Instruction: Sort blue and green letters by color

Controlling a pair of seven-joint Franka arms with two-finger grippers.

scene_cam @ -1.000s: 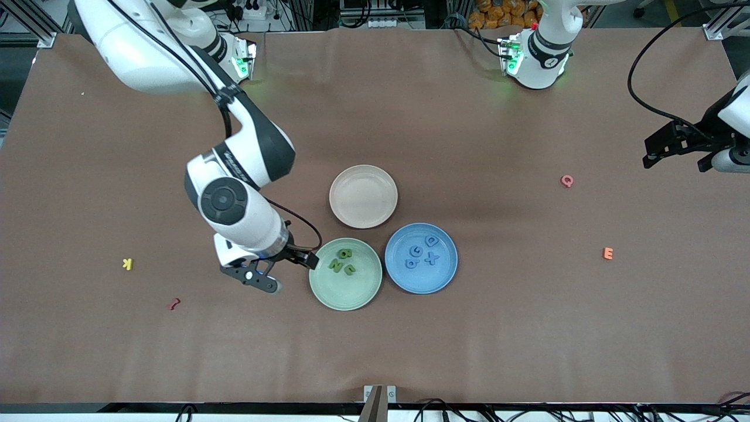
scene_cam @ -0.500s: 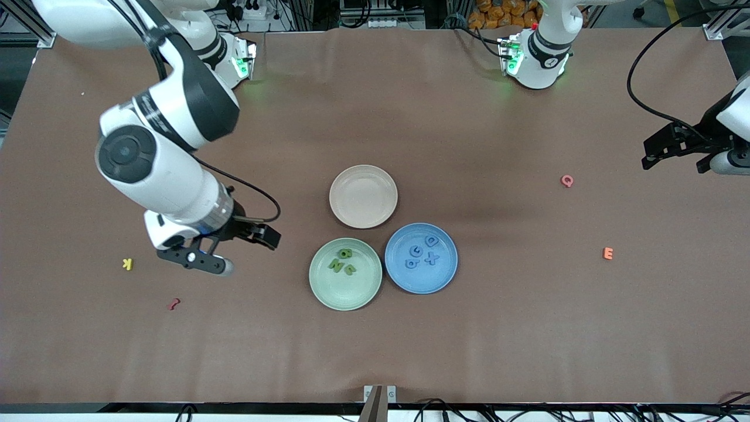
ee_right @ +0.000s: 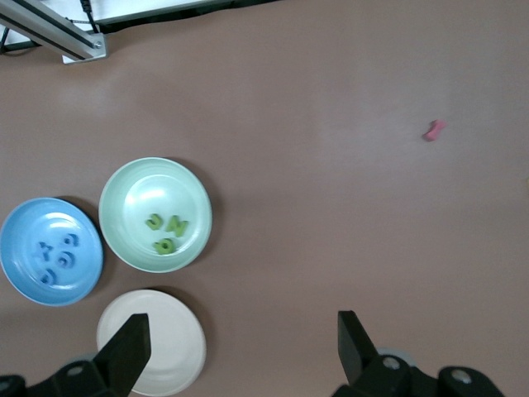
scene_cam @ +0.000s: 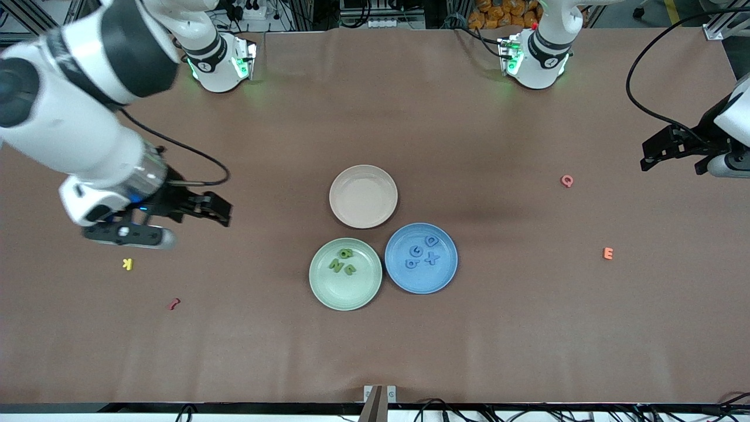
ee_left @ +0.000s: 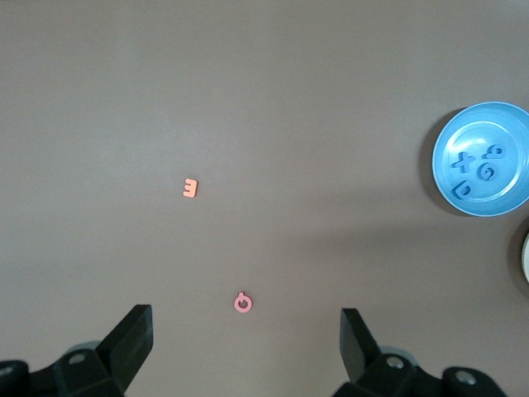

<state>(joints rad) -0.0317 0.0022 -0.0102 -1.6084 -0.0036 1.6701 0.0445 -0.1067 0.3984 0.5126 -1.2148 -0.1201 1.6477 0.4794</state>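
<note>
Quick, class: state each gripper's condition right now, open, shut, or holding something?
Left gripper: open, holding nothing, over bare table near the pink Q.
Right gripper: open, holding nothing, over bare table near the yellow K.

Left tool (ee_left: pixel 246 347) spread wide over bare worktop (ee_left: pixel 248 99); orange E (ee_left: pixel 191 188) and pink Q (ee_left: pixel 242 303) lie apart; blue letters (ee_left: pixel 478 171) in blue plate (ee_left: pixel 453 136).

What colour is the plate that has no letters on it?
Cream or pale beige; the empty plate shows best in the front view.
</note>
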